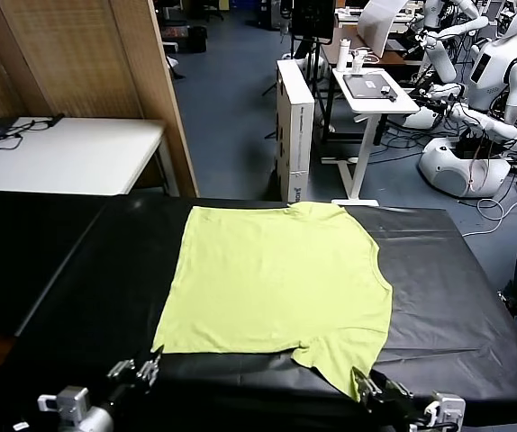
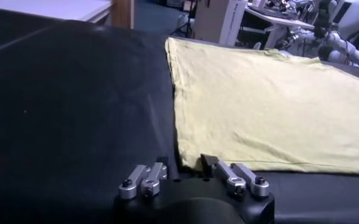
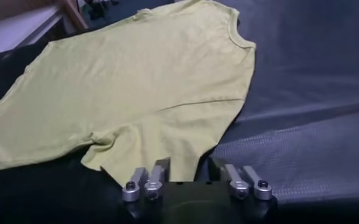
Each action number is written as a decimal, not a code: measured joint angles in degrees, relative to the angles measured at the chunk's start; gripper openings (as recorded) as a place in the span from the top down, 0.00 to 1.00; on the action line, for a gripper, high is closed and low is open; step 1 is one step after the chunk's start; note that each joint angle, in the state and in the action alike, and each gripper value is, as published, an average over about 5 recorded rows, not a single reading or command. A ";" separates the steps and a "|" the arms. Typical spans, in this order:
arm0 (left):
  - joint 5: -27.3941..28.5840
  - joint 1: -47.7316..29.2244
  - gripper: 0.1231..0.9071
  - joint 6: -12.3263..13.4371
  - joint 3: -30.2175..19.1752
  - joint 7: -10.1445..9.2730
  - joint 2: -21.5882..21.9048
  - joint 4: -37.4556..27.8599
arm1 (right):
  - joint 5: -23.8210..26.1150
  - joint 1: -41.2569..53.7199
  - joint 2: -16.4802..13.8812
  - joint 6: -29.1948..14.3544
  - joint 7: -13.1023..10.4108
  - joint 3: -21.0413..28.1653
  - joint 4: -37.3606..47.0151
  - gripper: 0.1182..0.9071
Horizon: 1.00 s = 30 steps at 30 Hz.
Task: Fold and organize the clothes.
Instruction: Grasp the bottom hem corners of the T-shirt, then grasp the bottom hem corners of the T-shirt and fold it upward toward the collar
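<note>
Lime yellow-green cotton T-shirt lies flat on black-covered surface. Left tool and right tool (both closing on the shirt) sit at its near edge.

White desk beyond black table covering.

Both arms sit low at the near edge: the left gripper near-left, the right gripper near-right, each with fingers closing on the shirt.
</note>
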<state>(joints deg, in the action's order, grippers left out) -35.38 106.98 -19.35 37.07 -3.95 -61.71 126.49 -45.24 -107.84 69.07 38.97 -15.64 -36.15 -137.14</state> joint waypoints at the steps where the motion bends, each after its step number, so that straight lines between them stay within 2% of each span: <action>1: 0.02 0.65 0.97 0.13 0.38 0.03 0.14 0.41 | 0.11 -0.48 -0.14 0.45 -0.16 -0.22 -0.61 0.97; 7: 0.15 5.33 0.97 0.87 2.91 0.44 0.88 2.72 | 2.28 -4.15 -0.80 2.24 -1.08 -1.21 -3.66 0.97; 13: -0.53 7.61 0.97 1.22 5.33 -0.39 1.36 3.71 | 2.60 -6.22 -0.80 1.13 -0.63 -1.93 -5.09 0.97; 17: -2.08 6.76 0.97 1.45 5.35 -0.81 0.82 4.13 | 3.02 -5.61 -0.85 -2.25 1.60 -2.32 -4.99 0.97; 23: -3.51 1.42 0.97 1.06 4.02 -2.12 -1.24 3.47 | 6.36 -2.19 -2.26 -9.40 6.86 -2.42 -2.63 0.97; 26: -4.09 -2.31 0.97 0.64 3.16 -2.56 -2.25 2.59 | 6.63 0.89 -3.54 -11.70 8.15 -1.90 -0.51 0.97; 30: -4.44 -7.29 0.97 0.47 2.05 -2.63 -2.94 1.12 | 6.65 5.92 -5.68 -13.20 8.68 -0.72 3.33 0.97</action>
<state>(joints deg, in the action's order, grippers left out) -39.82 99.68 -18.88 39.12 -6.58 -64.65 127.61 -38.59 -101.92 63.40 25.77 -6.96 -36.88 -133.80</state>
